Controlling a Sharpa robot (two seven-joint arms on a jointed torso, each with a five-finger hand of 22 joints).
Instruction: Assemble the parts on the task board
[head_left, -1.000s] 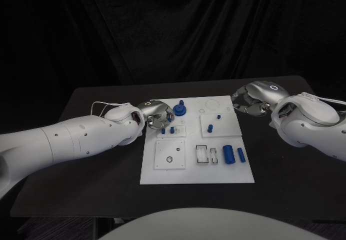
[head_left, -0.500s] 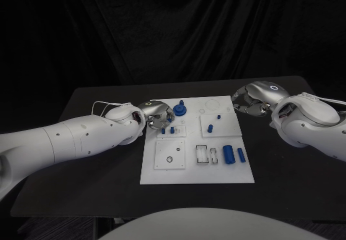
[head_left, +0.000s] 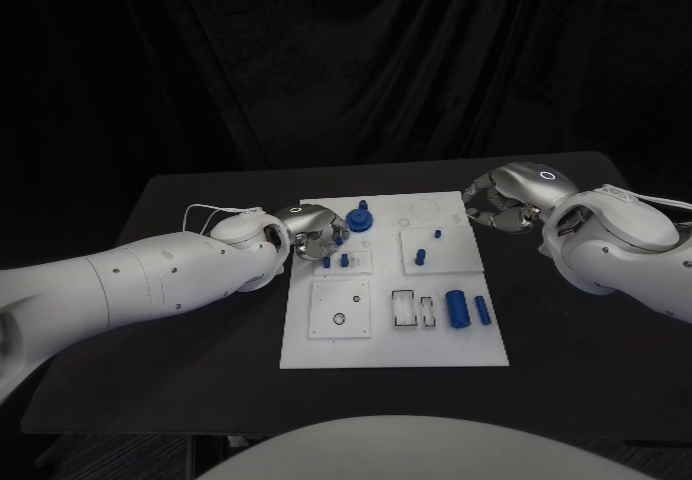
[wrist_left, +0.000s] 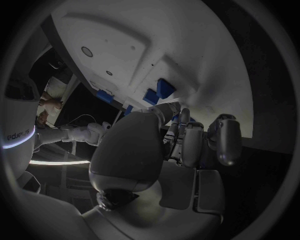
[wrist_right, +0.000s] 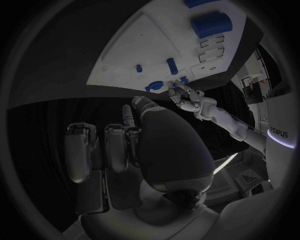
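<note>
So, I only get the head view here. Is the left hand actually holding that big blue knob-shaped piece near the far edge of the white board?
Observer: I can't tell. In the left wrist view the left hand has its fingers curled close by the blue knob-shaped piece, and a speck of blue shows between them.
Visitor: And the right hand, is it carrying anything?
Observer: No. The right wrist view shows the right hand with its fingers curled in and nothing between them, held off the edge of the white task board.
</note>
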